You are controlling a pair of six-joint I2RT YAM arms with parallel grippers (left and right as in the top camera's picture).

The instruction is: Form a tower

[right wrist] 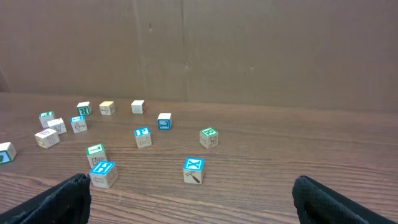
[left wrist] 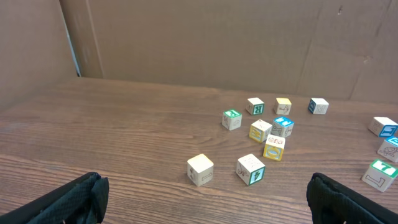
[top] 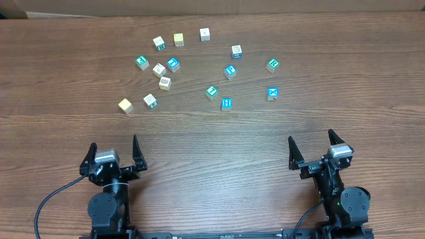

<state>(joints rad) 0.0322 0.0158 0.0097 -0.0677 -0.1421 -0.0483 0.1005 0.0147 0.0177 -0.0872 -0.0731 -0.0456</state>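
No tower yet: the cubes (top: pixel 159 68) lie loose across the far worktop (top: pixel 212 143). My left fingers (top: pixel 136 151) and right fingers (top: pixel 292 151) hang spread, empty. Tight cluster on my left; a wide reach could scatter neighbours.

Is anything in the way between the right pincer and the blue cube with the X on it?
No, nothing I can see. Only bare table lies between the open right pincer and the X cube. The green cube sits behind it, not in front.
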